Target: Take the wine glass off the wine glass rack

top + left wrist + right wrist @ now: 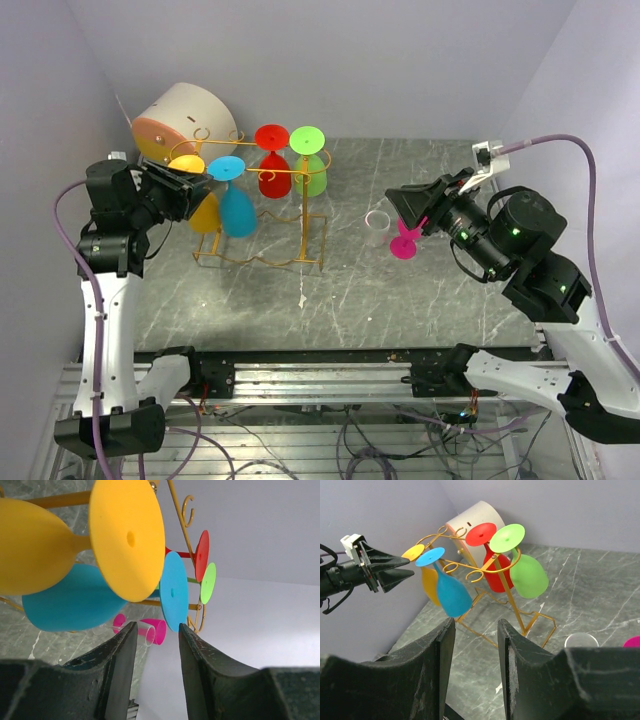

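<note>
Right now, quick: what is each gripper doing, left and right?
Left gripper: open, holding nothing, near the hanging yellow plastic wine glass.
Right gripper: open, holding nothing.

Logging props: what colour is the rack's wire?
Gold-yellow; wine glass rack shows best in right wrist view.

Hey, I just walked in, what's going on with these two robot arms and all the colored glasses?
Two arms are working at a gold wire wine glass rack that has four glasses hanging upside down: yellow glass, blue glass, red glass and green glass. The left gripper is open, right beside the yellow one at the rack's left end, not gripping it. The right gripper is open and empty, near a pink glass and a clear glass on the table.
</note>
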{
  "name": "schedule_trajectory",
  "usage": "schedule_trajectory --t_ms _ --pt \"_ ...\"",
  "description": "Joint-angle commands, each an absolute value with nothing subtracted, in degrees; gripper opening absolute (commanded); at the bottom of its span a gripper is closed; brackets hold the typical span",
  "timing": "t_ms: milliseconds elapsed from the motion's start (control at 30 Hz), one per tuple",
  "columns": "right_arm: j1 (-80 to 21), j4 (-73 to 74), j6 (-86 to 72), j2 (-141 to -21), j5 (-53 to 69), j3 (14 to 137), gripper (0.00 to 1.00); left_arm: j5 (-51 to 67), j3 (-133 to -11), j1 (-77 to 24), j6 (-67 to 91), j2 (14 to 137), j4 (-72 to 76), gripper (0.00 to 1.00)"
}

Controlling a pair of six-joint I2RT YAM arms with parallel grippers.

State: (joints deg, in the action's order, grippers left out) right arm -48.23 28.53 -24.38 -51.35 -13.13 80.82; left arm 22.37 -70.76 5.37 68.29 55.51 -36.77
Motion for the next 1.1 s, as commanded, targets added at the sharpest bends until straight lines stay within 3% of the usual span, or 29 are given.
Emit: schedule_trajectory --t_ms 0,500,700,867,1067 --pt "-48.39 27.09 -24.67 -50.66 -14.26 79.71 0.39 23.37 -69.21 5.26 69.54 56.26 -31.71 0.49" --pt "-48.36 25.98 -24.71 -50.01 -14.94 77.75 0.39 24.9 -66.69 4.68 72.44 58.7 -24.12 0.46" --pt "-48.34 25.58 -24.9 -49.91 -14.8 77.02 0.39 24.86 -65.86 4.01 73.38 59.38 -21.96 0.33" --pt "-48.34 25.31 -24.91 -49.86 -14.91 76.64 0.39 25.56 -64.95 3.76 74.5 59.26 -20.11 0.17" --pt "-48.36 24.73 -24.95 -49.91 -14.77 76.0 0.39 25.37 -65.2 3.54 74.85 57.92 -20.73 0.16"
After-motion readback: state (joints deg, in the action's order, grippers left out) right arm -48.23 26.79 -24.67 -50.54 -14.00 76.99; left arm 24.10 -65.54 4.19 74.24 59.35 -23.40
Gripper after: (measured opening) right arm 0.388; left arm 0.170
